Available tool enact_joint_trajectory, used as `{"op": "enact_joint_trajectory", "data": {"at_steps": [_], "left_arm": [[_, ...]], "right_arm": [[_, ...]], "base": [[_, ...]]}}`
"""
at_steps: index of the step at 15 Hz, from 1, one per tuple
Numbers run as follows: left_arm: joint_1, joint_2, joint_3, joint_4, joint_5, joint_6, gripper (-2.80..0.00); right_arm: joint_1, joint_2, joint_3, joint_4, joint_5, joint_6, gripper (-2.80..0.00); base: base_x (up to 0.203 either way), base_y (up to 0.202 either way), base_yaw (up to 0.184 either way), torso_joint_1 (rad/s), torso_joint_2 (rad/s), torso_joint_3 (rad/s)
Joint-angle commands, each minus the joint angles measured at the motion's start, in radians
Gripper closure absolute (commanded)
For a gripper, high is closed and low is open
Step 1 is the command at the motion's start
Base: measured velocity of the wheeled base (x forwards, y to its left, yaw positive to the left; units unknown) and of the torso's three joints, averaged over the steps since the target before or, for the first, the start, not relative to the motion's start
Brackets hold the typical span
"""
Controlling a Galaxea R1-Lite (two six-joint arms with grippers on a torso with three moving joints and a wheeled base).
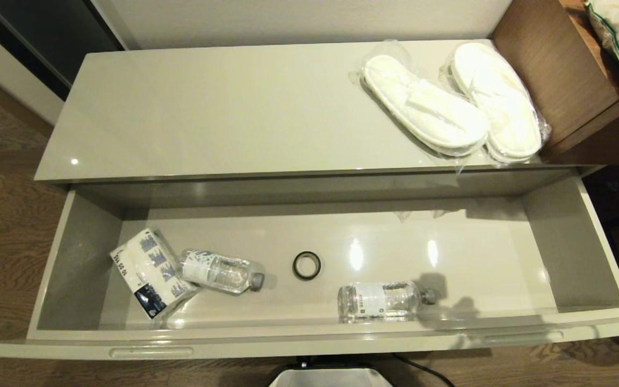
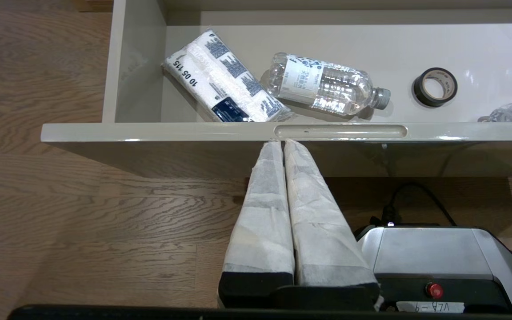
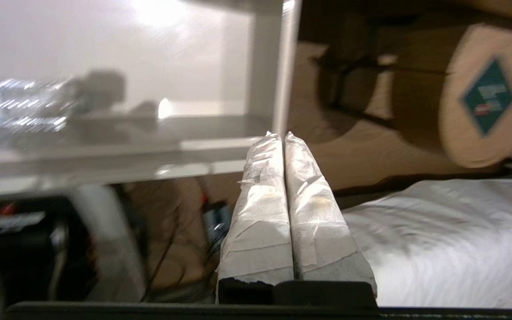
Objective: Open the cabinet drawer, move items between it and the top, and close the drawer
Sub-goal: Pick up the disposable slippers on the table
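Even, fairly bright indoor light falls from above. Bright glare spots sit on the glossy floor of the cabinet drawer (image 1: 449, 252), and one on the top (image 1: 74, 161). A soft shadow lies beside the right water bottle (image 1: 382, 301). The head and left wrist views are sharp; the right wrist view is smeared with motion blur, its background washed out.

Both the left gripper (image 2: 282, 142) and right gripper (image 3: 282, 134) have long tapered fingers (image 2: 265, 209) wrapped in white tape, on black mounts.
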Motion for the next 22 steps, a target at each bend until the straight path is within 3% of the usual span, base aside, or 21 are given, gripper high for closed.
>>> {"op": "enact_joint_trajectory", "data": {"at_steps": [1,3,5,8,10,11,13,16,18,21,22], "left_arm": [[0.000,0.000,0.000,0.001,-0.001,0.000,0.00],[0.000,0.000,0.000,0.001,0.000,0.000,0.00],[0.000,0.000,0.000,0.001,0.000,0.000,0.00],[0.000,0.000,0.000,0.001,0.000,0.000,0.00],[0.000,0.000,0.000,0.001,-0.001,0.000,0.00],[0.000,0.000,0.000,0.001,0.000,0.000,0.00],[0.000,0.000,0.000,0.001,0.000,0.000,0.00],[0.000,0.000,0.000,-0.001,0.000,0.000,0.00],[0.000,0.000,0.000,0.001,0.000,0.000,0.00],[0.000,0.000,0.000,0.001,0.000,0.000,0.00],[0.000,0.000,0.000,-0.001,0.000,0.000,0.00]], "right_arm": [[-0.001,-0.076,0.011,0.009,-0.030,-0.020,0.00],[-0.006,-0.100,0.014,0.009,-0.029,-0.006,0.00],[-0.011,-0.122,0.013,0.009,-0.014,0.085,0.00],[-0.019,-0.205,0.119,0.009,0.037,0.149,0.00],[-0.143,-0.245,0.191,0.009,0.057,0.145,0.00],[-0.226,-0.276,0.229,0.009,0.081,0.094,0.00],[-0.427,-0.414,0.349,-0.001,0.200,-0.180,0.00],[-0.642,-0.707,0.701,-0.229,0.408,-0.489,0.00],[-0.742,-0.853,0.929,-0.465,0.555,-0.586,0.00],[-0.811,-0.989,1.271,-0.863,0.725,-0.638,0.00],[-0.821,-1.009,1.381,-1.058,0.769,-0.647,0.00]], "base": [[0.000,0.000,0.000,0.000,0.00,0.000],[0.000,0.000,0.000,0.000,0.00,0.000],[0.000,0.000,0.000,0.000,0.00,0.000],[0.000,0.000,0.000,0.000,0.00,0.000],[0.000,0.000,0.000,0.000,0.00,0.000],[0.000,0.000,0.000,0.000,0.00,0.000],[0.000,0.000,0.000,0.000,0.00,0.000],[0.000,0.000,0.000,0.000,0.00,0.000],[0.000,0.000,0.000,0.000,0.00,0.000],[0.000,0.000,0.000,0.000,0.00,0.000],[0.000,0.000,0.000,0.000,0.00,0.000]]}}
